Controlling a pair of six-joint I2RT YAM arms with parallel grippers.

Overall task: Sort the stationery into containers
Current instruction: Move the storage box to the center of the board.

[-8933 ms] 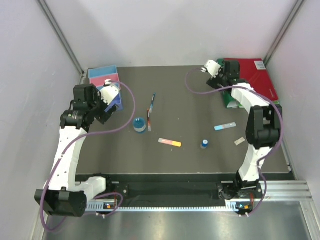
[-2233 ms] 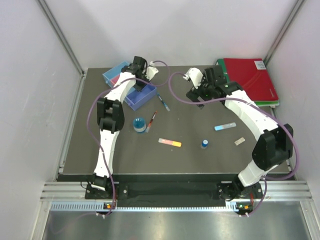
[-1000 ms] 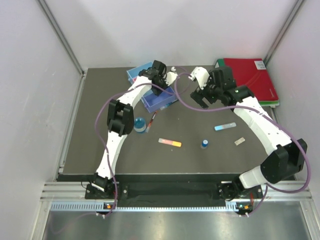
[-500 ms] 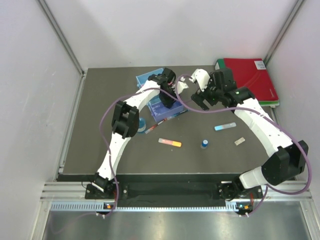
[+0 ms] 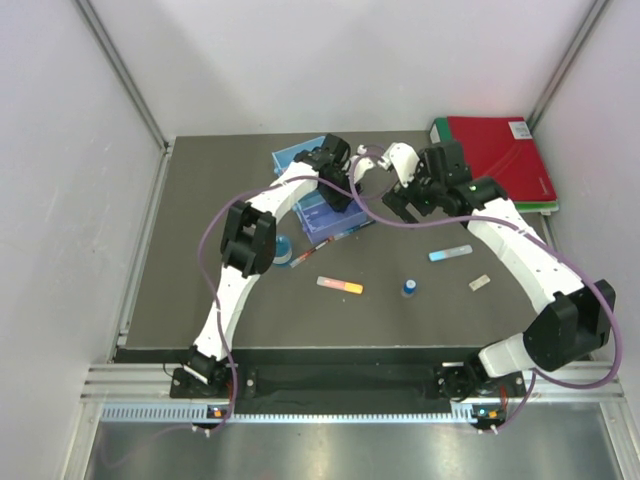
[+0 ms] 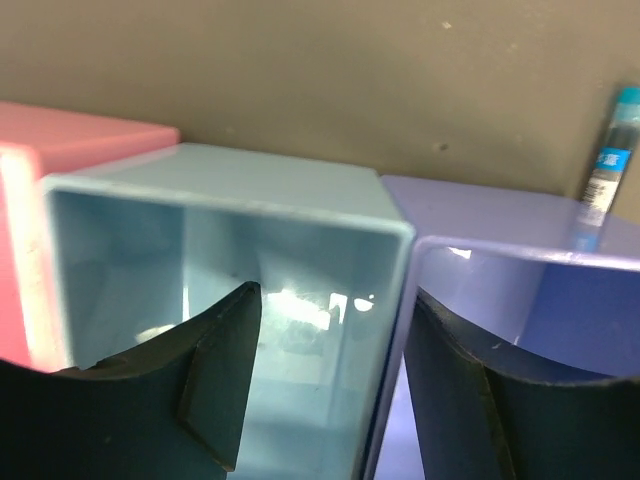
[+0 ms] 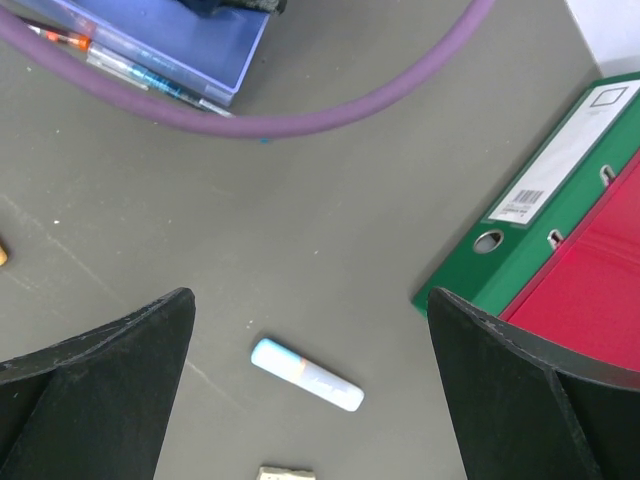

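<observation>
The containers [image 5: 296, 156] stand in a row at the back centre of the table. My left gripper [image 5: 335, 190] hangs over them. In the left wrist view the left gripper [image 6: 335, 300] is open, its fingers astride the wall between the light blue bin [image 6: 230, 260] and the purple bin [image 6: 520, 290], touching neither side. My right gripper [image 7: 310, 300] is open above the table, with a light blue bar [image 7: 306, 374] below it. Pens [image 5: 332, 238] lie against the purple bin. A round blue jar [image 5: 283, 250], a pink-orange bar [image 5: 340, 286], a blue-capped bottle [image 5: 409, 289] and a pale tag [image 5: 480, 283] lie loose.
Red and green binders [image 5: 500, 160] lie at the back right, and the green binder [image 7: 560, 220] is close to my right gripper. A purple cable [image 7: 300, 120] crosses the right wrist view. A pink bin [image 6: 40, 170] adjoins the light blue one.
The left arm dragged the row of containers a long way to the right, pushing the pens along. Its jaws then opened off the bin wall. The right arm shifted clearly.
</observation>
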